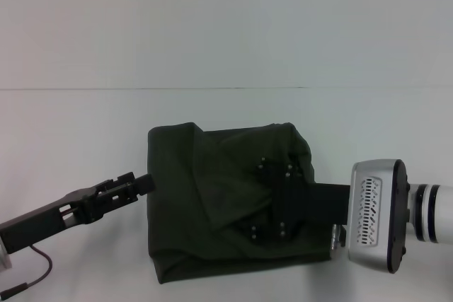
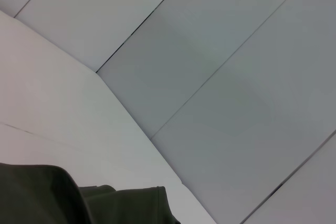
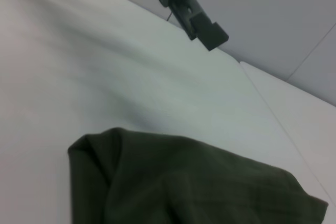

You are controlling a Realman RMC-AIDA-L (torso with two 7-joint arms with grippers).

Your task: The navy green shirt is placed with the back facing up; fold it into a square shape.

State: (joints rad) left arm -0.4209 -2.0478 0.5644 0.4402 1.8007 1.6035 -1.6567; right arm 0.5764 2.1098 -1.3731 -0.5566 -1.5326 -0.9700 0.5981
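Note:
The navy green shirt (image 1: 205,203) lies folded into a rough, rumpled rectangle on the white table (image 1: 85,125), plain side up. My left gripper (image 1: 144,183) hovers at the shirt's left edge, its fingers apart, and lifts no cloth. Over the right half of the shirt hovers my right gripper (image 1: 272,198), black, with its fingers spread wide apart. The left wrist view catches a corner of the shirt (image 2: 52,198). In the right wrist view the folded shirt (image 3: 184,182) fills the foreground, with the left gripper (image 3: 202,24) beyond it.
The right arm's silver and white wrist housing (image 1: 379,213) hangs over the table at the shirt's right. A thin cable (image 1: 32,277) trails under the left arm. The table's far edge (image 1: 212,88) meets a pale wall.

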